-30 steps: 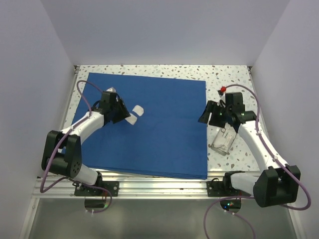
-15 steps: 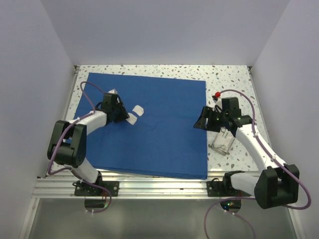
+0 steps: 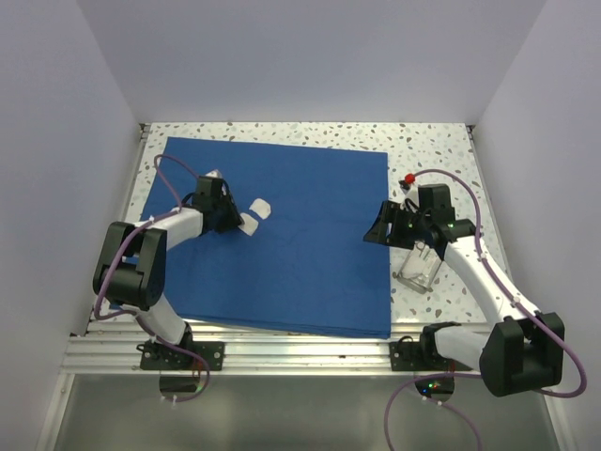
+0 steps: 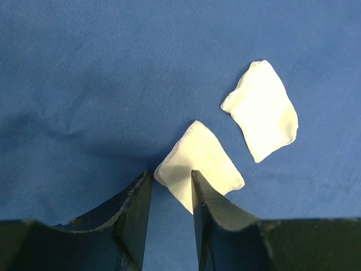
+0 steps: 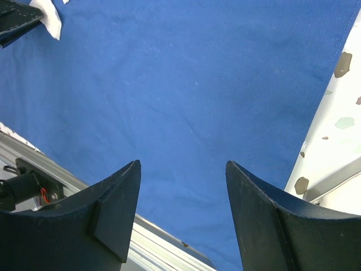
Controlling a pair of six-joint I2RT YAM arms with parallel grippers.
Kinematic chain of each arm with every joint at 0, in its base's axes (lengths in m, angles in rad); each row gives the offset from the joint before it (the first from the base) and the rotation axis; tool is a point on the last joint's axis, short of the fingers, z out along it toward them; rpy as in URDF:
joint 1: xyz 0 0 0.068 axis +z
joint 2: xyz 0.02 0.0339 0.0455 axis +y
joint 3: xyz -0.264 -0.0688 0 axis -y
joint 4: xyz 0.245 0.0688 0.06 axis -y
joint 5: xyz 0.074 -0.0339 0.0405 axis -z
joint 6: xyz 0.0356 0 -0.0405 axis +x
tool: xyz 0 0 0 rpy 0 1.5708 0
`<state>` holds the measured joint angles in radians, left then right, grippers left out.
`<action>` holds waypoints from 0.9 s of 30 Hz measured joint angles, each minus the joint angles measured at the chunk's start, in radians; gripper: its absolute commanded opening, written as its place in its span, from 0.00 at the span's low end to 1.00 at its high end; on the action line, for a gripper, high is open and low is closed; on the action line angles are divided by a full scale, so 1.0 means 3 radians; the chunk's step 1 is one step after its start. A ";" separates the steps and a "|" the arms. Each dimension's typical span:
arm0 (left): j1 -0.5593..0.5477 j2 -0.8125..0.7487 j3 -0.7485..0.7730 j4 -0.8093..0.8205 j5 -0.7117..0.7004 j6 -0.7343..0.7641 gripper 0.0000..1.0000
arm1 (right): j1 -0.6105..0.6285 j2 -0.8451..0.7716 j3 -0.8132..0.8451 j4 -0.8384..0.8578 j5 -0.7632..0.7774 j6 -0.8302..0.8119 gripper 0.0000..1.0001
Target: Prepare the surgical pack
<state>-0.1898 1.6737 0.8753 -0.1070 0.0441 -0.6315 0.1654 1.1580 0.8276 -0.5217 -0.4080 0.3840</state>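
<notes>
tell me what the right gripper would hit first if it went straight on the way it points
Most likely the blue drape. The right gripper is open and its wrist view shows only bare cloth ahead between the fingers, though how far off is unclear.

A white speckled tabletop [image 3: 432, 141] meets pale walls [image 3: 310, 56], with an aluminium rail [image 3: 300, 352] along its near edge.

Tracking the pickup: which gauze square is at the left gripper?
The nearer gauze square, its corner inside the left gripper; the other square lies apart from it, farther right.
</notes>
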 measured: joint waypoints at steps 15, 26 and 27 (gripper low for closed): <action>0.0043 0.0051 0.0013 0.0084 0.0010 -0.0001 0.19 | 0.0000 0.0006 0.0000 0.0050 -0.0013 0.0000 0.66; 0.0043 -0.0116 0.0003 0.0150 0.0132 -0.0009 0.00 | 0.0000 0.0051 0.0000 0.0053 -0.0020 -0.0004 0.66; 0.0043 -0.0186 -0.0001 0.0167 0.0155 -0.0010 0.00 | 0.0000 0.0051 0.0000 0.0053 -0.0022 -0.0004 0.66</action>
<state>-0.1768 1.6180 0.8749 -0.0570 0.0906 -0.6346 0.1654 1.1732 0.8276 -0.5056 -0.4145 0.3828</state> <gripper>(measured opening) 0.009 0.659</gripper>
